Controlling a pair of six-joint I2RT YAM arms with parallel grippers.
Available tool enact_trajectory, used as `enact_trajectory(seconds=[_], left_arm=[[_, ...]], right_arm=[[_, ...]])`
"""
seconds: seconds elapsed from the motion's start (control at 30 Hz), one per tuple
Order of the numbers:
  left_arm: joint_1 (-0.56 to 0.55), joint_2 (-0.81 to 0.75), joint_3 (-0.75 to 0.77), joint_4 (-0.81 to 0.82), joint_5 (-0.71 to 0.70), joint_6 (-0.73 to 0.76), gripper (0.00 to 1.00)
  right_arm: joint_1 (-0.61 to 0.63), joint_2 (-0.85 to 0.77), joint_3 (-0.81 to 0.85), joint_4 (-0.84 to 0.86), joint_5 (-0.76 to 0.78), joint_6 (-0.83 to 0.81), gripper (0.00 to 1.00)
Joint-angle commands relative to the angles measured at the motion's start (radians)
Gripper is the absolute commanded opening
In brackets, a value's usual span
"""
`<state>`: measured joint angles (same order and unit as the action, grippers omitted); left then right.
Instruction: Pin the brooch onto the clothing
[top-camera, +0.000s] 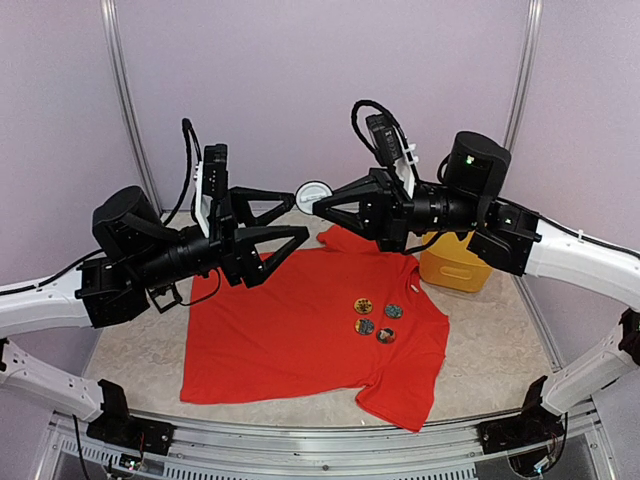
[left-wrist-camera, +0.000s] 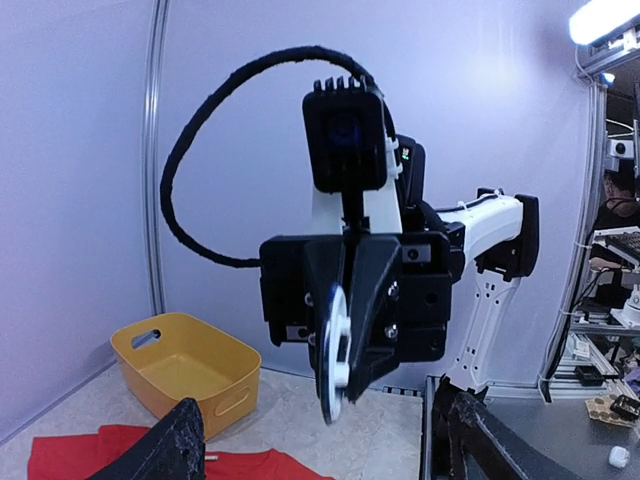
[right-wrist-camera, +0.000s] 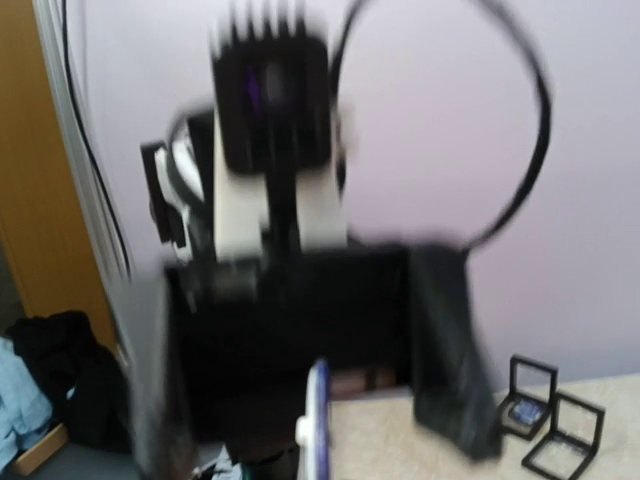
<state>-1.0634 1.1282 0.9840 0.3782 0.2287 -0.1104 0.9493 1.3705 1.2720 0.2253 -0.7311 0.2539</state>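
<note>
The red T-shirt (top-camera: 300, 330) lies flat on the table, with several round brooches (top-camera: 376, 320) on its chest. My right gripper (top-camera: 320, 203) is shut on a white round brooch (top-camera: 314, 194), held high above the shirt. The left wrist view shows that brooch edge-on (left-wrist-camera: 335, 350) between the right gripper's fingers. It is also edge-on in the blurred right wrist view (right-wrist-camera: 316, 415). My left gripper (top-camera: 299, 214) is open and empty. It faces the right gripper, just left of the brooch. Its fingertips (left-wrist-camera: 182, 440) frame the bottom of the left wrist view.
A yellow plastic basket (top-camera: 455, 262) stands at the back right beside the shirt's sleeve, and it looks empty in the left wrist view (left-wrist-camera: 185, 370). Small black display frames (right-wrist-camera: 545, 420) sit on the table in the right wrist view. Pale walls and metal posts enclose the table.
</note>
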Motion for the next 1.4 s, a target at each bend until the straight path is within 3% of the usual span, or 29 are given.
enact_trajectory(seconds=[0.0,0.27,0.43,0.63,0.7,0.8,0.83,1.0,1.17,1.37], left_arm=[[-0.006,-0.045,-0.112,0.222,-0.013,0.038,0.76],[-0.008,0.057,-0.087,0.308,0.001,-0.077,0.35],[-0.006,0.06,-0.091,0.338,-0.065,-0.091,0.36],[-0.007,0.077,-0.074,0.37,-0.042,-0.098,0.37],[-0.007,0.085,-0.064,0.363,-0.034,-0.1,0.31],[-0.007,0.099,-0.047,0.356,-0.018,-0.118,0.11],[-0.007,0.109,-0.041,0.355,-0.005,-0.123,0.08],[-0.009,0.123,-0.034,0.375,0.012,-0.14,0.08],[-0.009,0.112,-0.037,0.377,0.0,-0.127,0.0],[-0.009,0.105,-0.053,0.399,0.022,-0.126,0.0]], right_arm=[[0.008,-0.033,-0.026,0.132,0.025,0.017,0.0],[0.009,-0.01,-0.032,0.162,0.023,0.019,0.0],[0.01,0.004,-0.014,0.153,0.011,0.019,0.0],[0.01,0.0,-0.015,0.142,0.017,0.013,0.0],[0.01,0.002,-0.012,0.137,0.016,0.012,0.0],[0.011,0.004,-0.015,0.134,0.017,0.012,0.0],[0.01,0.003,-0.017,0.132,0.016,0.013,0.0],[0.01,-0.007,-0.026,0.121,0.031,0.004,0.0],[0.011,-0.016,-0.034,0.107,0.038,-0.003,0.0],[0.01,-0.021,-0.037,0.1,0.044,-0.014,0.0]])
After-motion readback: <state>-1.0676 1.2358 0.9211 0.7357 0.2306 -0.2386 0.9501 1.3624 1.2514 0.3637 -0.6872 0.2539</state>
